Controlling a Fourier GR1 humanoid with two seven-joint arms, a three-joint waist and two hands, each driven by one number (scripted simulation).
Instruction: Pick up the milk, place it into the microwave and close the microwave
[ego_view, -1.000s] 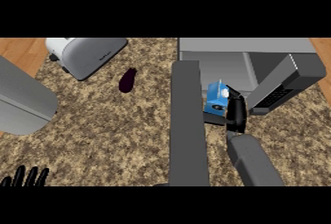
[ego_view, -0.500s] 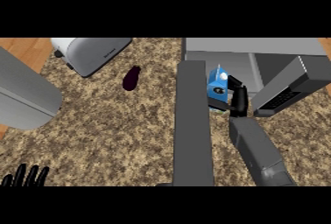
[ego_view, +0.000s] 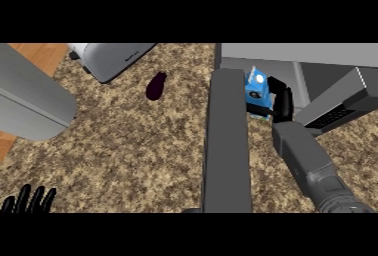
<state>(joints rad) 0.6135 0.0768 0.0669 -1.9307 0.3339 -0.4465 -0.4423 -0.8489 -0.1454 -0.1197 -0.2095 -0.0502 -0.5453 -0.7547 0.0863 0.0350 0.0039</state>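
- Far lower left: the robot's left hand (ego_view: 28, 201) is parked at the edge of the view, black fingers straight up and spread, holding nothing.
- Above it there's a big plain grey rounded block (ego_view: 29, 100) sitting over the left edge of the speckled brown stone counter (ego_view: 133, 150). Can't tell what it is.
- Top, a bit further right: a silver-white boxy toaster (ego_view: 111, 59), tilted in the view, partly cut off by the top.
- Just right of the toaster, a small dark purple eggplant (ego_view: 155, 86) lies on the counter by itself.
- Middle: the long grey microwave door (ego_view: 225, 150) is swung open, seen edge-on, running from the bottom of the view up to the oven.
- Right against the door's far side is the blue milk carton (ego_view: 255, 90), at the mouth of the grey microwave (ego_view: 295, 52). Can't tell if it's resting on the oven floor.
- The right hand (ego_view: 279, 100) is wrapped around the carton from its right side, black fingers curled on it, with the grey right forearm (ego_view: 310, 160) coming up from the lower right.
- Far right: a dark grey slanted panel (ego_view: 339, 107) with small buttons on it, just beside the hand.
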